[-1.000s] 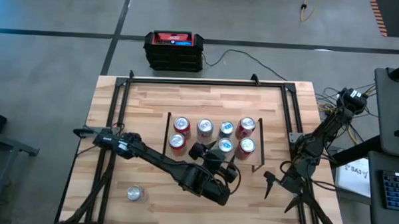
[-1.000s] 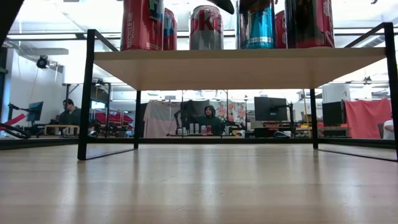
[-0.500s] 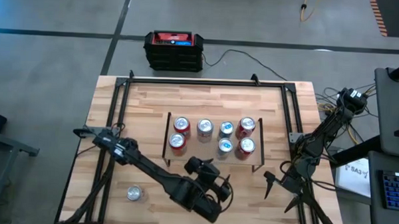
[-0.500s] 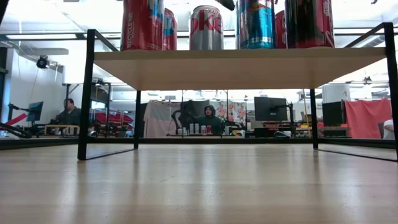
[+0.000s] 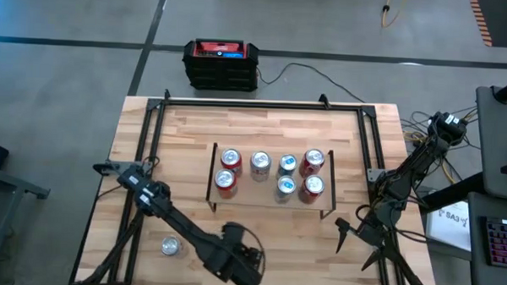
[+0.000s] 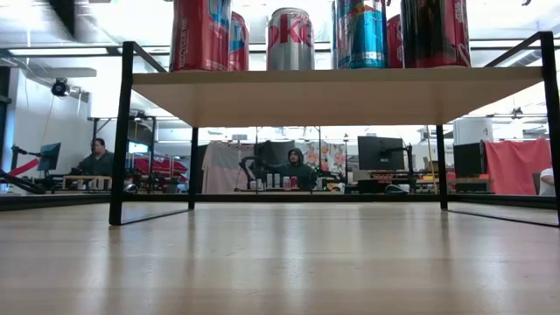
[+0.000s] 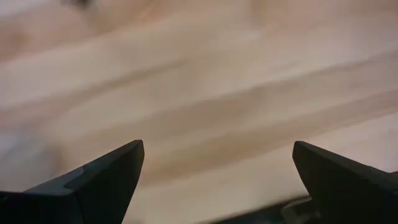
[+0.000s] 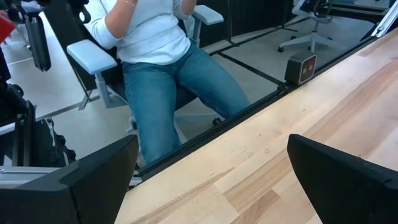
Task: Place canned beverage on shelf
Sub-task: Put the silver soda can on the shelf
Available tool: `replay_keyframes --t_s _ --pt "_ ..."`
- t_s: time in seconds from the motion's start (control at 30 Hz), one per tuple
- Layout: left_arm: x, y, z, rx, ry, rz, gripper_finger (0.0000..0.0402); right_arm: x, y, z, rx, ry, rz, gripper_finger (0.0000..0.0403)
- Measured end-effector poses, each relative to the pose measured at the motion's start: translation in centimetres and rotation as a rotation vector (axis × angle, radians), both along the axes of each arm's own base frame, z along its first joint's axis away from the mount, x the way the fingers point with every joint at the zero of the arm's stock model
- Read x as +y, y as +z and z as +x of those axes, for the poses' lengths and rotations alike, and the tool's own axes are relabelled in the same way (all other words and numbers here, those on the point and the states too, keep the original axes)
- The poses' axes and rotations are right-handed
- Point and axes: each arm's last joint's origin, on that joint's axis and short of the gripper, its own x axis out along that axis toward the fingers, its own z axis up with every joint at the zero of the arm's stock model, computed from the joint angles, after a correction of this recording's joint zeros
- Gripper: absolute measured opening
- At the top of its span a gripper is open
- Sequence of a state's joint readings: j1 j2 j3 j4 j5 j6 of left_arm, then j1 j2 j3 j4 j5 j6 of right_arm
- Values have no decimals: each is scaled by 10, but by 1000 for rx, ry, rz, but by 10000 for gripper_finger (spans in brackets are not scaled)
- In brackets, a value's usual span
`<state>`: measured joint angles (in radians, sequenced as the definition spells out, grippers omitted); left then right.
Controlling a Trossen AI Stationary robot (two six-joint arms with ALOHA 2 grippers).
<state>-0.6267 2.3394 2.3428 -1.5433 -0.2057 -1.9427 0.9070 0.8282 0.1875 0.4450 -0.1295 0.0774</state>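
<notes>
Light-wood surface (image 5: 186,132): we list seven upright cans on the low light-wood, black-legged shelf (image 5: 268,198), one silver-topped can (image 5: 171,246) loose near the left gripper (image 5: 248,262), jaws open and empty like the parked right gripper's (image 5: 345,234); a hurried swing risks toppling it.

A black and red box (image 5: 221,63) sits on the grey floor beyond the table (image 5: 186,123), a cable trailing from it. A seated person (image 8: 163,68) in jeans faces the table's edge.

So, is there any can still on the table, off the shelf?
Yes, one can stands on the table, near the left arm.
</notes>
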Motion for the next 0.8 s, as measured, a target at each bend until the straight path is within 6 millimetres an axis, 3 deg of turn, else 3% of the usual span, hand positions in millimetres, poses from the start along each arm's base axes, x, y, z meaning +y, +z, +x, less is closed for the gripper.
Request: replay_keyframes --t_s 0.13,0.33,0.43,0.67,0.8 --pt "-17 1 -16 50 -8 -44 395 0 0 0 -1 0 -1 400" --pt "-31 28 -44 -98 5 14 383 0 0 0 0 0 0 400" --pt "-33 32 -57 -115 38 27 377 0 0 0 -1 0 -1 400" --pt "-3 27 -93 -4 181 49 366 0 0 0 0 0 0 400" --pt "9 34 -115 108 221 -40 366 0 0 0 0 0 0 400"
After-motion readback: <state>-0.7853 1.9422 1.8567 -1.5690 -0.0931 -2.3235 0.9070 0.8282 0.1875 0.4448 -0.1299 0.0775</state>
